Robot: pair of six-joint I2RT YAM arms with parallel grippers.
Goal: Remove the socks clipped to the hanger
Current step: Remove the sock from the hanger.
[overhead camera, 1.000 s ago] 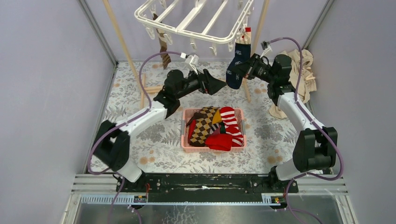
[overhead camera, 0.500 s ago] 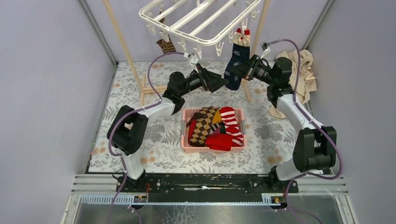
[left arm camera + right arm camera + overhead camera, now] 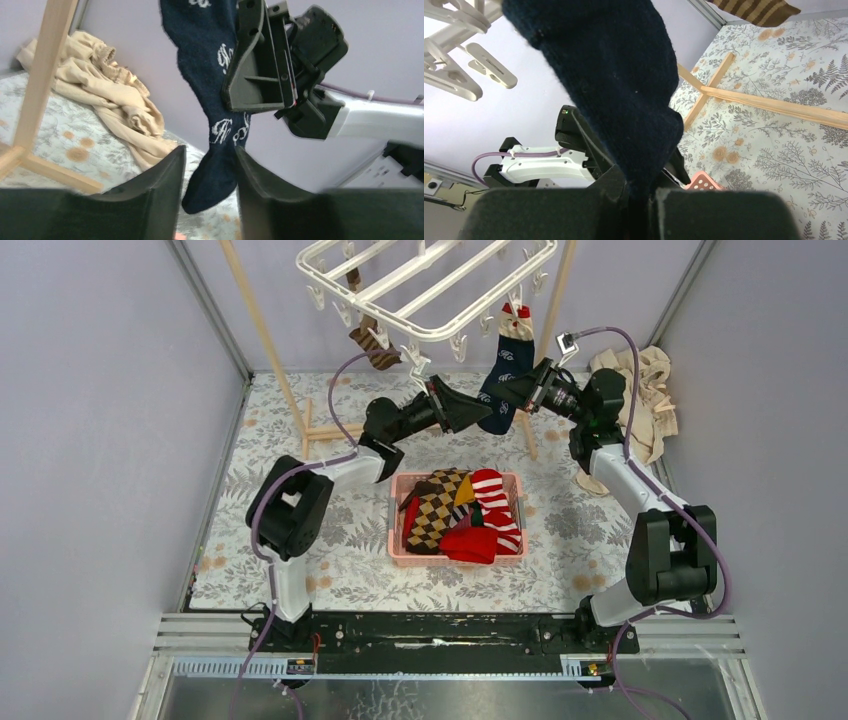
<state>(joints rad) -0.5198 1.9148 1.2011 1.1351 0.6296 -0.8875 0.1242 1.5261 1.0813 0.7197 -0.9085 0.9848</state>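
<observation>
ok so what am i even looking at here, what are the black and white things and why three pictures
Those are two robot arms, left arm and right arm, bolted at the near edge of a table. The wide picture looks down from above and behind them. The other two come from a small camera on each wrist, so each shows its own tool close up.

Over the table hangs a white hanger with clips. A navy sock and a brown striped sock hang from it. The right tool is shut on the navy sock. The left tool is open, with that sock's toe between its fingers.

Below sits a pink basket holding more socks. A beige cloth lies far right, and a wooden frame stands behind.
</observation>
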